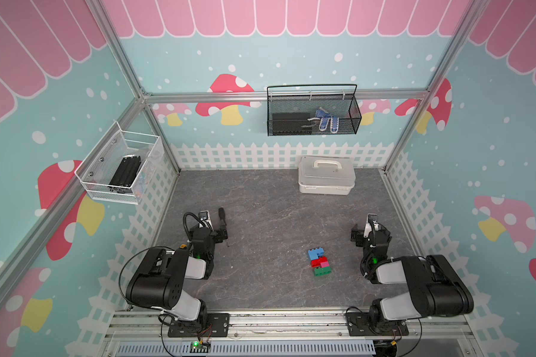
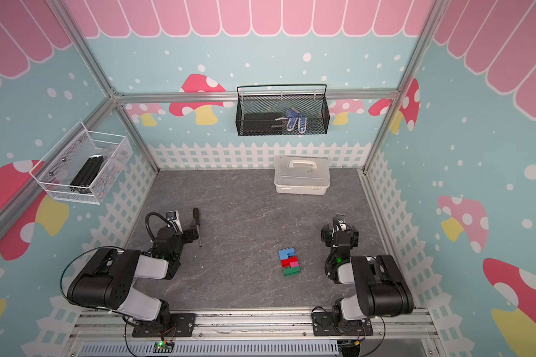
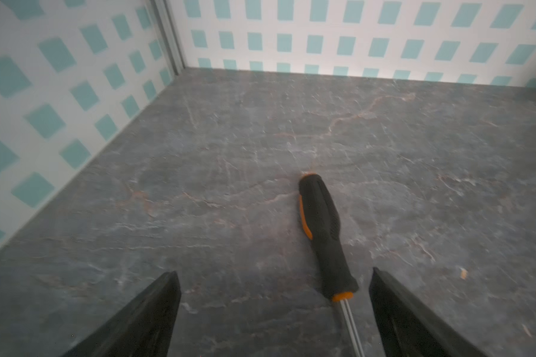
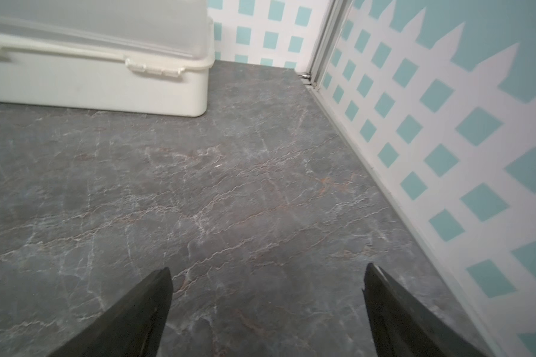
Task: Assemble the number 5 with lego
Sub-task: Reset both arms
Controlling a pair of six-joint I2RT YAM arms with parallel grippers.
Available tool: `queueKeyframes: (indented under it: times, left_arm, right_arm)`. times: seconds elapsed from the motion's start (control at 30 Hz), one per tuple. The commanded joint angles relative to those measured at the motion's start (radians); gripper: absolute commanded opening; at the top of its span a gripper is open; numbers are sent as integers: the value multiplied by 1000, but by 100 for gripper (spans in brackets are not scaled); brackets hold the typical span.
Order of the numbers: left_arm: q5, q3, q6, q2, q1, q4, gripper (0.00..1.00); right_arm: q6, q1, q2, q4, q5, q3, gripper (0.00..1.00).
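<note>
The lego stands joined as the number 5, lying flat on the grey table right of centre in both top views. Its far end is blue, red and pink sit in the middle, and green is the near end. My left gripper hangs open at the left, well away from the stack. My right gripper is open over bare table to the right of the stack, with nothing between its fingers. Neither wrist view shows the lego.
A black and orange screwdriver lies on the table, its shaft running between my left fingers. A white lidded box stands at the back right. A black mesh basket and a white wire basket hang on the walls.
</note>
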Motion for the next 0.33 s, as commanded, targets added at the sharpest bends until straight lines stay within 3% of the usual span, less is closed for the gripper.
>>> queueKeyframes:
  times: [0.0,0.07,0.13,0.23,0.3]
  left_arm:
    - [-133,58,-40,-45,-11,-11,99]
    - [-164,64,-29,-2,-9,44,100]
    - [-116,107,-20,-25,-15,-72,99]
    - [-76,101,-23,-14,4,-42,99]
    - [-40,117,-25,-15,16,-75,99]
  right_arm:
    - [5,2,-58,92,0,-6,99]
    - [-24,2,27,255,-7,-18,99]
    - [-12,4,-32,171,-13,-26,99]
    - [-34,7,6,222,-34,-19,99]
    - [-15,8,-23,139,-1,0,99]
